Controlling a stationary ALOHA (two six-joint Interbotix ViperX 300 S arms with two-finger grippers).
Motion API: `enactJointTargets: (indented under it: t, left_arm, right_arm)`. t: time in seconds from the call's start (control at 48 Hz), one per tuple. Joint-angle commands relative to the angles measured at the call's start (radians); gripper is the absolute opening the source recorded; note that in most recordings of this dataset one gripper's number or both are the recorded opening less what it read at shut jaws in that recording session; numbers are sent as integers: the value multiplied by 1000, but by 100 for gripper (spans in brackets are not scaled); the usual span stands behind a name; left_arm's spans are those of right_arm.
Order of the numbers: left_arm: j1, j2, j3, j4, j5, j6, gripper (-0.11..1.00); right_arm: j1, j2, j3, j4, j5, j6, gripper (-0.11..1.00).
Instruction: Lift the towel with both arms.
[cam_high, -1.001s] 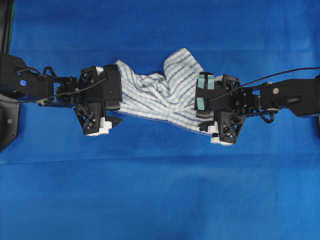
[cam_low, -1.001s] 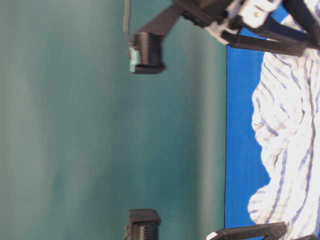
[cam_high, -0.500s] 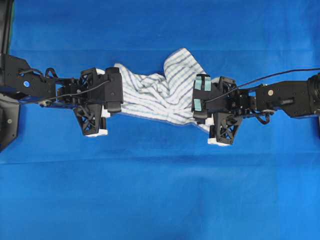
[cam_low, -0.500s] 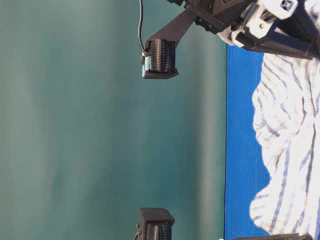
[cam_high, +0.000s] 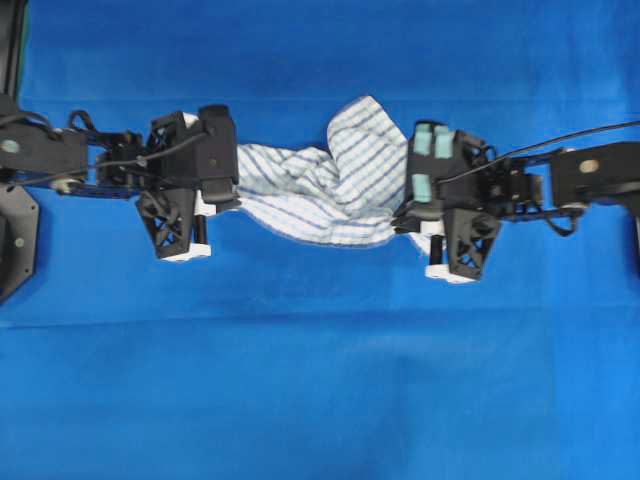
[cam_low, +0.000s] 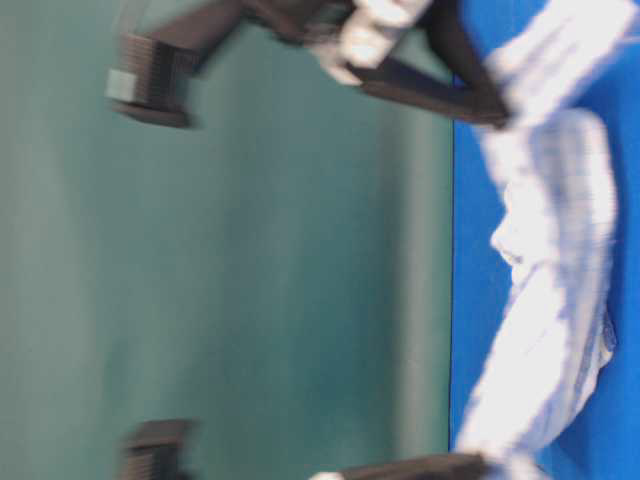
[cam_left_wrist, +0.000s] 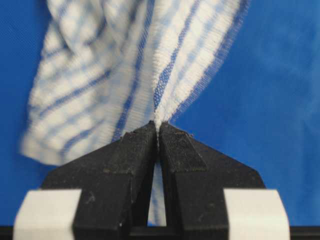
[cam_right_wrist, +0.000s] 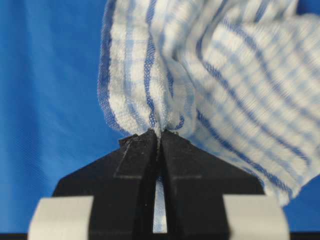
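Observation:
The white towel (cam_high: 320, 190) with blue check stripes hangs bunched between my two grippers above the blue tablecloth. My left gripper (cam_left_wrist: 158, 125) is shut on the towel's (cam_left_wrist: 150, 60) left edge, cloth pinched between its black wedge fingers. At the other end my right gripper (cam_right_wrist: 160, 132) is shut on a gathered fold of the towel (cam_right_wrist: 225, 75). In the overhead view the left gripper (cam_high: 222, 195) and the right gripper (cam_high: 402, 215) sit at either end. The blurred table-level view shows the towel (cam_low: 545, 270) raised off the cloth.
The plain blue tablecloth (cam_high: 320, 380) covers the whole table. A green wall (cam_low: 250, 260) fills the left of the table-level view. Black arm bases stand at the overhead view's far left (cam_high: 15, 240) and right edges.
Both grippers went from open to shut on the towel's ends. They have since risen, pulling the towel off the table.

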Motion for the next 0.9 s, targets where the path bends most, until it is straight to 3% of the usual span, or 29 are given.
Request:
enactJointTargets:
  t: [0.0, 0.271, 0.563, 0.876]
  left_arm:
    - [2, -89, -49, 0, 49, -2, 1]
    - [5, -284, -144, -2, 176, 2, 1]
    - [61, -364, -242, 0, 288, 6, 1]
    - [77, -383, -379, 5, 360, 20, 1]
  right_arm:
    - [-6, -89, -40, -3, 38, -2, 2]
    - [-46, -242, -153, -46, 207, -12, 2]
    - [-89, -336, -270, -127, 308, -15, 2]
    - [-94, -396, -356, -132, 365, -17, 2]
